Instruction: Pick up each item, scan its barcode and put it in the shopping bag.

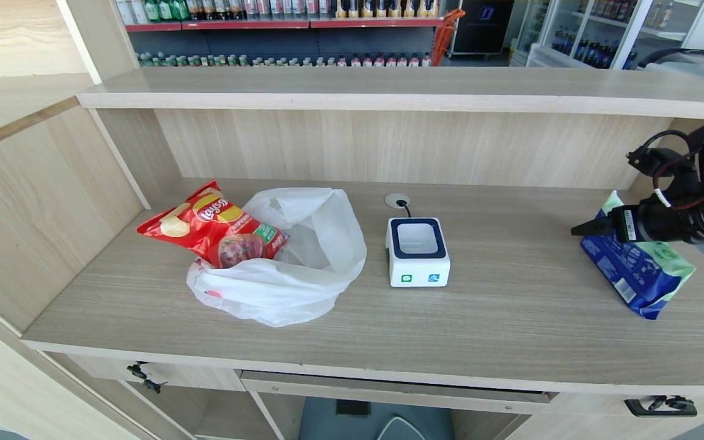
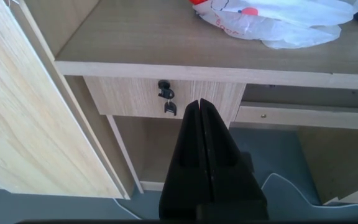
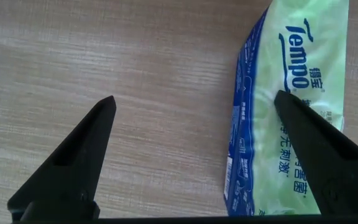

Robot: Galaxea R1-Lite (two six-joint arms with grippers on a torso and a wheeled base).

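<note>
Bench (image 1: 511, 318): pale wood-grain top with a raised back ledge; all items sit on it.

Shopping bag (image 1: 321, 244): white plastic, lying slumped on the left half of the bench with its mouth open. Its near edge also shows in the left wrist view (image 2: 291, 25), close to the bench's front edge.

Chip bag (image 1: 217, 226): red, lying tilted across the left side of the shopping bag's mouth. One end is in the opening; the other sticks out over the bench toward the left wall.

Tissue pack (image 1: 645, 275): blue and green, flat on the far right of the bench, well apart from the shopping bag.

Scanner (image 1: 418, 252): white box with a dark-framed window on top, upright near the bench middle, just right of the shopping bag and not touching it.

Right gripper (image 3: 194, 99): fingers spread wide apart at the left edge of the tissue pack (image 3: 291, 93), one finger over its green face, the other over bare wood. Contact with the pack: cannot tell.

Left gripper (image 2: 199, 106): fingers pressed together, nothing between them, held higher than the bench top, facing a drawer.

Cable port (image 1: 397, 200): round, behind the scanner, with a cord running to it.

Drawer key (image 2: 165, 99): in the lock of the left drawer.
</note>
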